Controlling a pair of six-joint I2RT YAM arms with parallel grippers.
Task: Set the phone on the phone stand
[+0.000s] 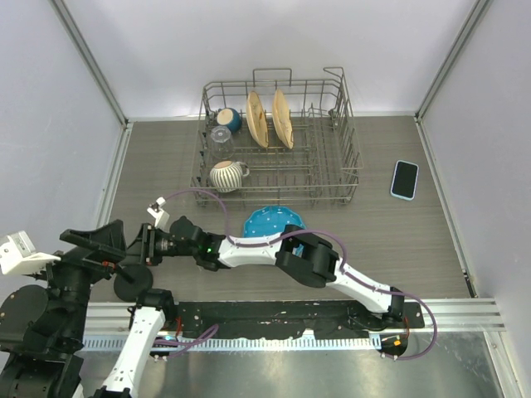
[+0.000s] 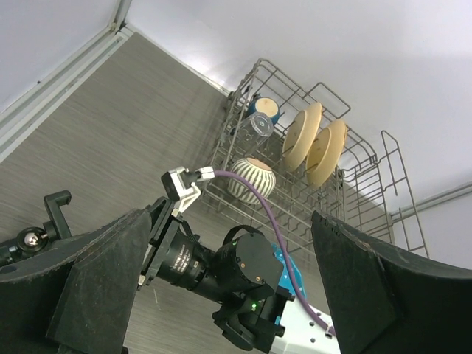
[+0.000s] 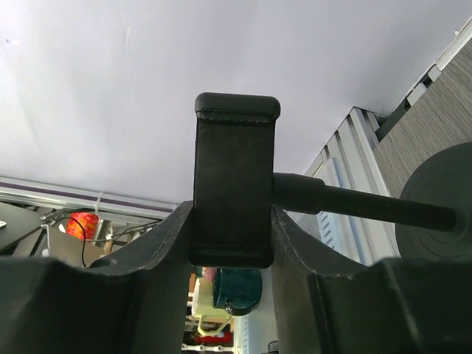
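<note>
Right gripper [image 1: 143, 245] clamps the stand [image 3: 234, 192] at far left; phone [image 1: 404, 179] lies well apart, far right; left gripper [image 2: 228, 287] gapes empty.

Right end effector [image 3: 232, 236] clamped on phone stand [image 3: 234, 147], left end effector [image 2: 232, 284] spread wide

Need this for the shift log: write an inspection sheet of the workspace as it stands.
Surface: grey wood-grain table.
Job's things: phone flat on the table's right side, untouched; phone stand clamped at its cradle.
Clutter: wire dish rack holding two plates, striped mug, blue cup, glass; blue plate in front of it.
End effectors: right end effector shut on the phone stand; left end effector open, empty.
Cables: purple cable looped along the right arm.
Surroundings: white enclosure walls.
</note>
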